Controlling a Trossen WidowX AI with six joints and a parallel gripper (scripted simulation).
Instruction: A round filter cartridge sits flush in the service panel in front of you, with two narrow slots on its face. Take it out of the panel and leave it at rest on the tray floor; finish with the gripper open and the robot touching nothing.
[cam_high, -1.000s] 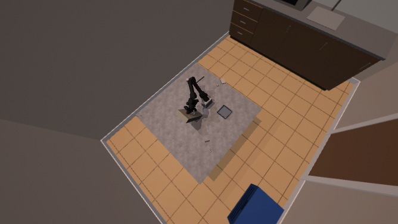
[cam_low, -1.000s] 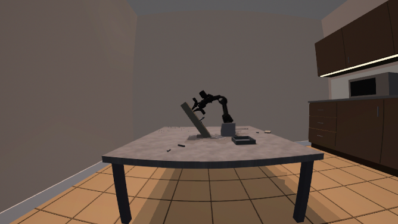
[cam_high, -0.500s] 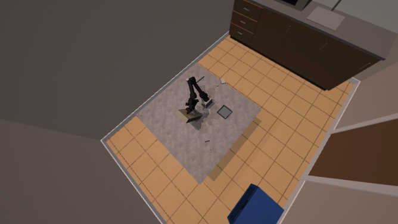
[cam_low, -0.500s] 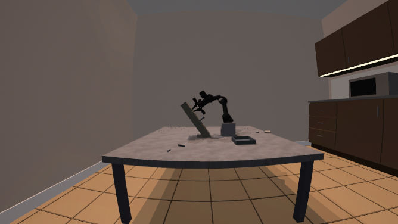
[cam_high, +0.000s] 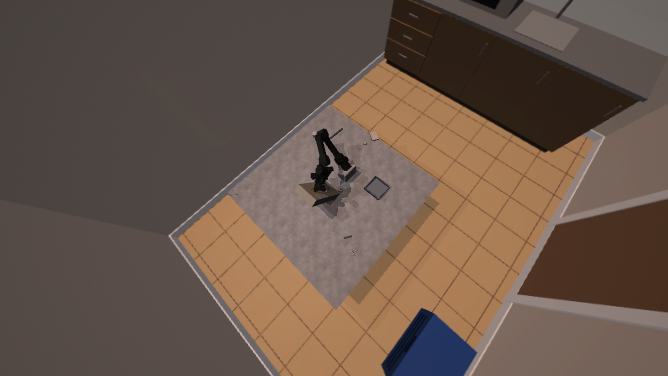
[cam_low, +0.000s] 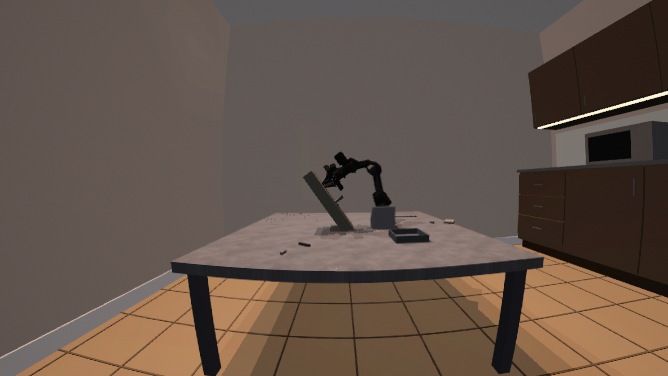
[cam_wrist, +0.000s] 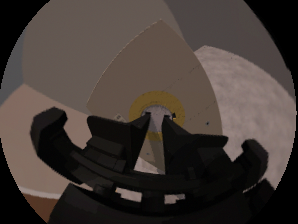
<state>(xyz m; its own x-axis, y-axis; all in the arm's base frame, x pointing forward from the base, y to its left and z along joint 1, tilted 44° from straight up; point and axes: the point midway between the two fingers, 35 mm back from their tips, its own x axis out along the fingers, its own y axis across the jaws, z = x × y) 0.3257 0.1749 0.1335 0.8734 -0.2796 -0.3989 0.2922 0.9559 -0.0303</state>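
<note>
The service panel (cam_high: 303, 190) (cam_low: 330, 205) (cam_wrist: 160, 60) stands tilted on the table. The round filter cartridge (cam_wrist: 157, 109) is a light grey disc in the panel face, inside a yellow ring (cam_wrist: 135, 114). My gripper (cam_high: 320, 189) (cam_low: 325, 186) (cam_wrist: 156, 117) is at the panel face, shut on the cartridge, with its two fingertips at the slots. The fingers hide part of the disc, and I cannot tell whether it stands out from the panel. The dark square tray (cam_high: 371, 194) (cam_low: 410, 239) lies on the table, away from the gripper, with nothing visible in it.
The arm's grey base block (cam_low: 383, 218) stands between panel and tray. A small lever (cam_low: 339, 199) sticks out from the panel below the gripper. A short dark bar (cam_high: 348, 237) (cam_low: 304, 244) and a smaller piece (cam_low: 283, 252) lie toward the table's front edge.
</note>
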